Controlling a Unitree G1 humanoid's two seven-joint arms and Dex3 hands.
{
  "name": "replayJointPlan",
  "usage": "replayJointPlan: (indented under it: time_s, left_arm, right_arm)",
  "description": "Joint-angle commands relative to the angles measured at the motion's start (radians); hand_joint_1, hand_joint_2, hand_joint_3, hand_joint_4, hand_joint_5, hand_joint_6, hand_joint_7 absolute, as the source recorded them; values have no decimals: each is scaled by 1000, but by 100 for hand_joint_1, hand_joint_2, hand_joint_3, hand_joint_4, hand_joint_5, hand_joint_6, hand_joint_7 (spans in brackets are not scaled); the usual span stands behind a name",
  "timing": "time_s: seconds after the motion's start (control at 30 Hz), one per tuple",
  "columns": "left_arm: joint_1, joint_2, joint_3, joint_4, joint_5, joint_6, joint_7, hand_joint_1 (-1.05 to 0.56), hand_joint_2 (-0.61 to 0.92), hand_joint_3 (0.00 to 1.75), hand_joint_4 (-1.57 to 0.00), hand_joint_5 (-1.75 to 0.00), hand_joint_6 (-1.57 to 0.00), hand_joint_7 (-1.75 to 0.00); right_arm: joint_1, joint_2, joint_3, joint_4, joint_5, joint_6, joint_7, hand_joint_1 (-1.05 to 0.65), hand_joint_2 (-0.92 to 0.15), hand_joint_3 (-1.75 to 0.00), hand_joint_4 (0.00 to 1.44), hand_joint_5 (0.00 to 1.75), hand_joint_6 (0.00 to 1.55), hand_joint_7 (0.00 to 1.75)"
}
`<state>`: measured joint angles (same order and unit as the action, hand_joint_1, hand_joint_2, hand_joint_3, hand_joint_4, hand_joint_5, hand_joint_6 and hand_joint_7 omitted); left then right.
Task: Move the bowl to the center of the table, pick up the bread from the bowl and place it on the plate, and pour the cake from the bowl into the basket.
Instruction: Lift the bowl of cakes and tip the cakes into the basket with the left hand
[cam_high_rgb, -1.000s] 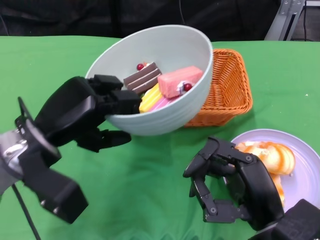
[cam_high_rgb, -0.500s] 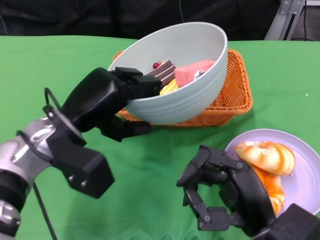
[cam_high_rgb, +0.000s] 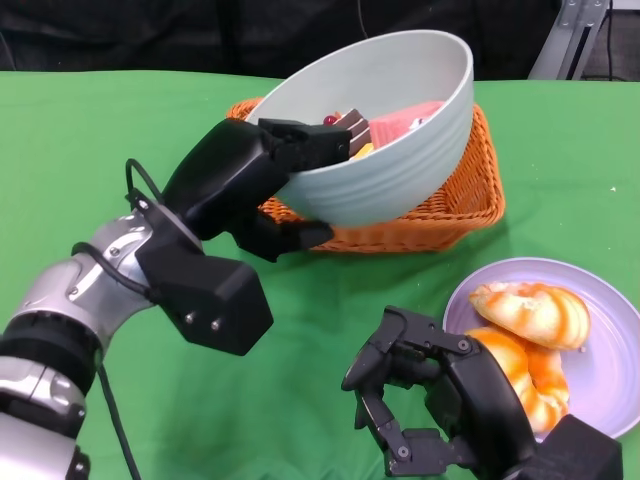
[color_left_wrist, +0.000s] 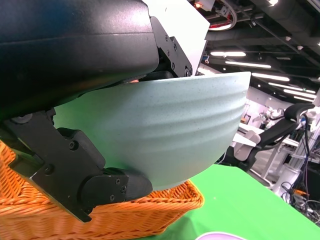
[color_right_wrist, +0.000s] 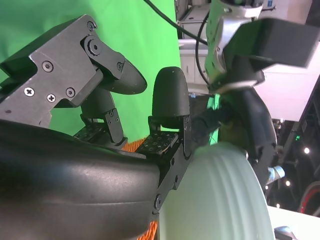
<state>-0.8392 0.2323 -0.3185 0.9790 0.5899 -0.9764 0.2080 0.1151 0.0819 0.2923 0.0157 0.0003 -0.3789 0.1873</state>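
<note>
The bowl (cam_high_rgb: 385, 120) is gripped at its near rim by the left robot hand (cam_high_rgb: 250, 180), with fingers above the rim and below the wall. Over the last second the bowl has been carried from the upper centre of the frame toward the upper right, so that it is now held directly above the orange basket (cam_high_rgb: 460, 205). In the left wrist view the bowl's underside is seen just over the basket weave, apparently clear of it. The cake pieces (cam_high_rgb: 400, 120) are retained inside; the bowl is clearly tilted. The pour is therefore judged to be positioned and begun.

The right robot hand (cam_high_rgb: 425, 400) is held empty at the lower centre of the frame, fingers loosely apart, just beside the plate (cam_high_rgb: 610, 370). The bread (cam_high_rgb: 530, 315) lies on the plate at lower right, so that step appears complete. The basket and plate rest on the green counter (cam_high_rgb: 80, 140).
</note>
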Motion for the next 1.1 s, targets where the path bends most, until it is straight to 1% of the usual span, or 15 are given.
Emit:
replayJointPlan:
  time_s: [0.03,0.13,0.23,0.37,0.5,0.53,0.63,0.73,0.97,1.1]
  left_arm:
    - [-58,-12,-4,25,8,6,47,-8,68,86,-61,-175,-60,-161]
    - [-88,-44,9,58,-33,23,13,-7,71,87,-60,-175,-59,-164]
    - [-109,-74,24,81,-77,34,-27,-5,69,91,-60,-175,-57,-168]
    - [-123,-111,46,94,-135,72,-86,-2,67,91,-60,-175,-57,-170]
    - [-130,-153,80,105,-212,122,-152,-2,66,93,-61,-175,-61,-166]
    - [-132,-163,89,105,-230,135,-170,-2,66,96,-60,-175,-63,-164]
    - [-140,-191,109,107,-269,171,-209,0,65,99,-60,-175,-64,-162]
    - [-153,-200,103,108,-257,189,-204,-2,66,99,-59,-175,-62,-161]
    - [-198,-200,76,146,-199,218,-160,-4,69,91,-56,-175,-58,-163]
    - [-223,-201,58,183,-160,235,-109,-4,69,88,-57,-175,-59,-165]
  right_arm:
    - [-6,5,0,16,12,-24,3,-14,-43,-123,76,163,70,139]
    - [-7,7,2,27,16,-30,8,-14,-44,-123,76,163,70,139]
    - [-11,9,3,46,17,-49,13,-14,-44,-121,76,162,70,139]
    - [-10,11,8,59,18,-55,19,-16,-47,-115,76,161,71,137]
    - [-3,14,13,56,18,-40,18,-18,-47,-113,76,161,72,135]
    - [-2,15,14,57,18,-41,18,-18,-47,-112,76,162,72,135]
    - [-8,16,18,78,8,-69,13,-17,-46,-114,76,162,72,135]
    - [-16,18,19,98,6,-94,16,-15,-46,-116,76,163,72,135]
    - [-20,23,24,112,7,-95,18,-16,-44,-119,78,166,73,134]
    - [-21,24,30,118,-7,-102,14,-17,-44,-118,79,166,72,135]
